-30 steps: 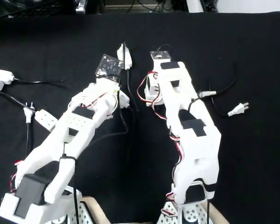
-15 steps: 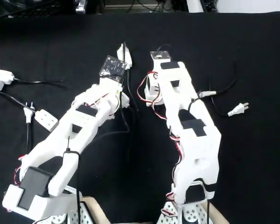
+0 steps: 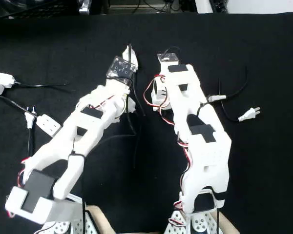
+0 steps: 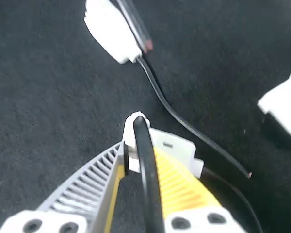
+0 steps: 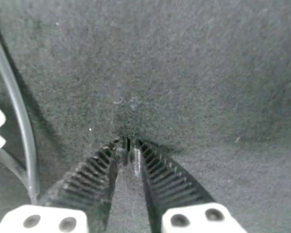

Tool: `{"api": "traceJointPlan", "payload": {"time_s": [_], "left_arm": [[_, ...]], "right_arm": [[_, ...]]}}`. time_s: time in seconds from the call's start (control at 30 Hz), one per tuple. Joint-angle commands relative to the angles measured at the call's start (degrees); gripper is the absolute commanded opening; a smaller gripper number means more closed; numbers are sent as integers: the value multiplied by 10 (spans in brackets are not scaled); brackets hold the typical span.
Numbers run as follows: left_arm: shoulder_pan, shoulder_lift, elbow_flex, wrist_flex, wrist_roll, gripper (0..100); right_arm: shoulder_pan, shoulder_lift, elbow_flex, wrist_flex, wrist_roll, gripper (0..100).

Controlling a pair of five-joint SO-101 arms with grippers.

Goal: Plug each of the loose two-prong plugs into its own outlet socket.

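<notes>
- The left gripper (image 4: 138, 141) is clamped on a small white plastic two-prong plug (image 4: 130, 130). The plug's black rubber cord (image 4: 146, 165) runs back between the fingers, and its prongs are hidden.
- A white block-shaped outlet socket (image 3: 127, 52) lies at the upper centre of the high view, just ahead of the held plug and not touching it.
- The right gripper (image 5: 128, 145) is closed on nothing, its tips pressed together low over the black cloth table (image 3: 263, 58).
- A second white loose plug (image 3: 248, 114) lies at middle right. A third plug (image 3: 29, 117) lies at middle left, beside a white oblong socket (image 3: 48, 125).
- The plug looks light and rigid, with smooth plastic that may pivot in the grip under a push. It is best gripped on the flat sides of its body.
- The cord seems springy and may twist the plug.
- The socket looks light and unanchored, so it will likely slide unless braced.
</notes>
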Motion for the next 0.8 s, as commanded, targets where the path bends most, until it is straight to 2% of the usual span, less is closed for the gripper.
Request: {"api": "traceJointPlan", "payload": {"time_s": [0.0,0.1,0.3,0.57,0.77], "left_arm": [[-7,33,-61,11,-6,30],[-7,61,-99,47,-4,30],[-18,60,-107,53,-4,30],[-18,-35,-54,53,-7,30],[-19,-44,-42,52,-12,30]], "right_arm": [[11,-2,-19,-13,-7,31],[11,-2,-19,-13,-7,31],[11,-2,-19,-13,-7,31],[11,-2,-19,-13,-9,31],[11,-2,-20,-13,-25,31]]}}
